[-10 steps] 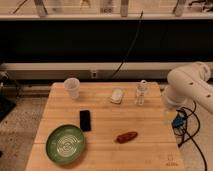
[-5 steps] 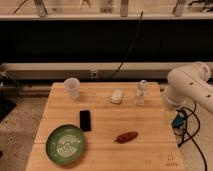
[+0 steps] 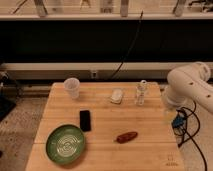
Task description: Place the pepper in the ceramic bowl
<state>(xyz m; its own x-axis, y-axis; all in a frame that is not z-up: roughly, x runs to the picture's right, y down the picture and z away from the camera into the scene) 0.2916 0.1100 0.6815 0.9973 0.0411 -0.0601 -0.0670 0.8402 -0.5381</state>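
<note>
- Hanging beside the right edge of the table (image 3: 150, 110), the gripper (image 3: 173, 118) is seemingly standing wide open, holding nothing.
- The pepper (image 3: 126, 136) is lying right of the ceramic bowl (image 3: 65, 144), apart from it; an off-centre pinch is risking rolling it away.

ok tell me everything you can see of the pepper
The pepper is small, elongated and dark red, smooth-looking, tapered at one end. It lies flat on the wooden table, slightly slanted, near the front edge. It sits right of the bowl and below-right of the phone, touching neither. Only the table touches it. The gripper hangs open off the table's right edge, well clear of it.
</note>
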